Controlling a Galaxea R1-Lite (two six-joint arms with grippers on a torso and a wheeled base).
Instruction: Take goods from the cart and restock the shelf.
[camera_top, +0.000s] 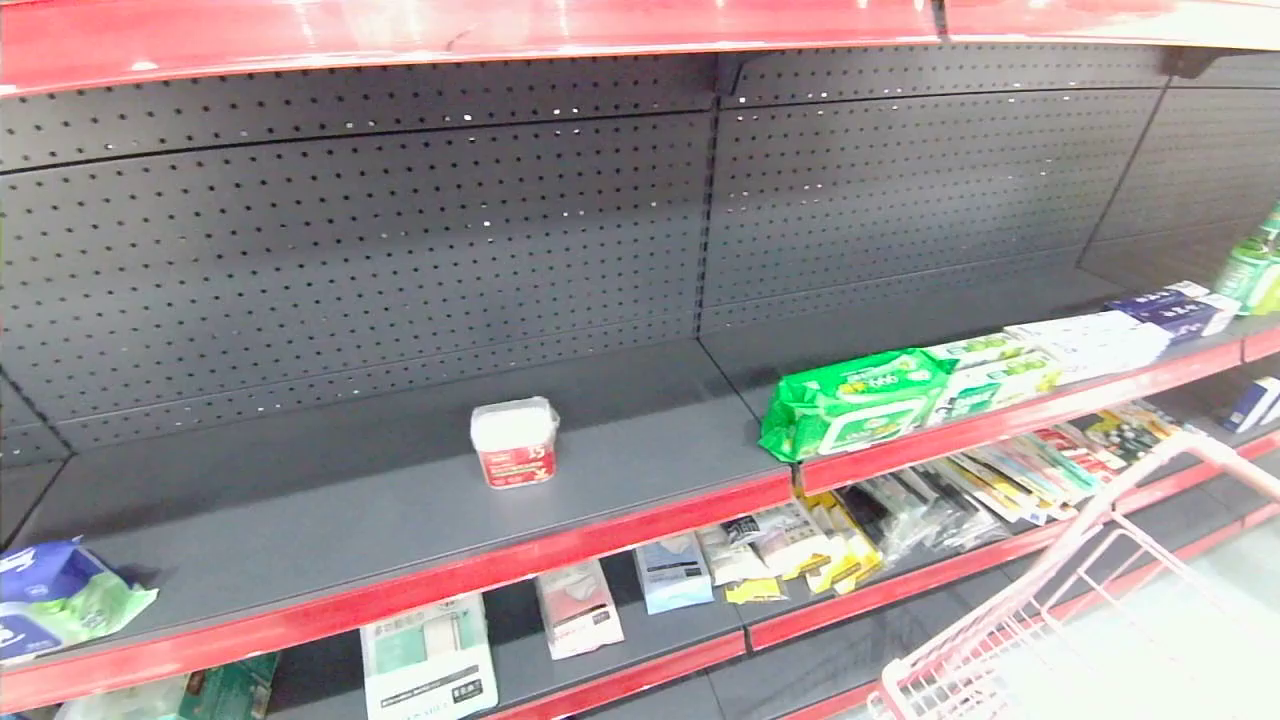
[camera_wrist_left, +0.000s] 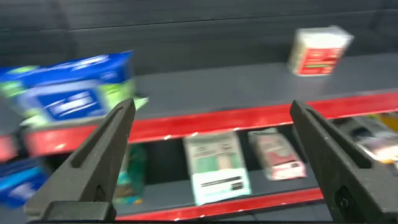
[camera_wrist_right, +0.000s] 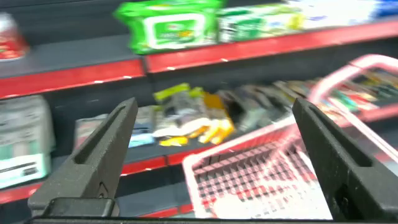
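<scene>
Along the front edge of the shelf (camera_top: 300, 500) a green wipes pack (camera_top: 850, 400) is looking soft and light, best pinched mid-width; both jaws are hanging wide open, holding nothing

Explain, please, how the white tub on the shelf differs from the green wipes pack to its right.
The white tub is small and boxy with a red label; the green pack is wider, flatter and soft-looking. The tub stands upright alone; the pack lies at the front edge, beside other packs. Both rest on the same shelf.
</scene>
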